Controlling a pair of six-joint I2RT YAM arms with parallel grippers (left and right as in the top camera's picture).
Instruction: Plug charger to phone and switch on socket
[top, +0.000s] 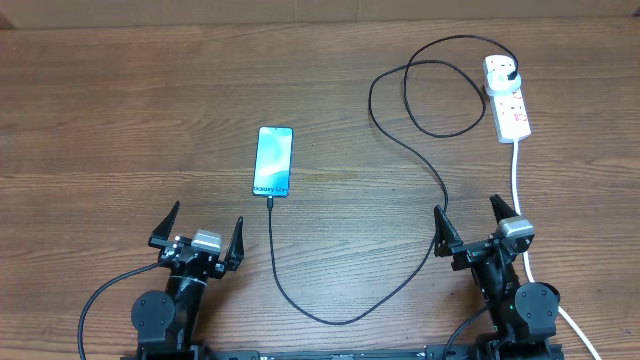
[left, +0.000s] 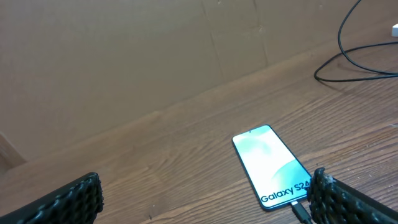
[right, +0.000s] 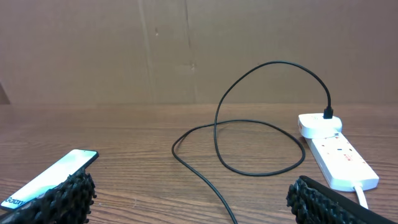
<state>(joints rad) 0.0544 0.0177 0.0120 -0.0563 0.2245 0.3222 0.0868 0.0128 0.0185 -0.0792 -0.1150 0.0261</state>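
Socket (top: 506, 98) runs lengthwise away from me, my right gripper (top: 465, 205) straight back along its cord (top: 516, 175) and nearer than the left gripper (top: 208, 212), both spread wide, empty

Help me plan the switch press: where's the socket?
Overhead, the socket lies at far right, beyond the right gripper, the charger plugged into its far end.

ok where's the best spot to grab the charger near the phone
Probably the small connector tip at the phone's near short edge, with the left gripper coming from above, jaws straddling it sideways. The charger lies flat and runs straight toward the robot there, so its sides are free.
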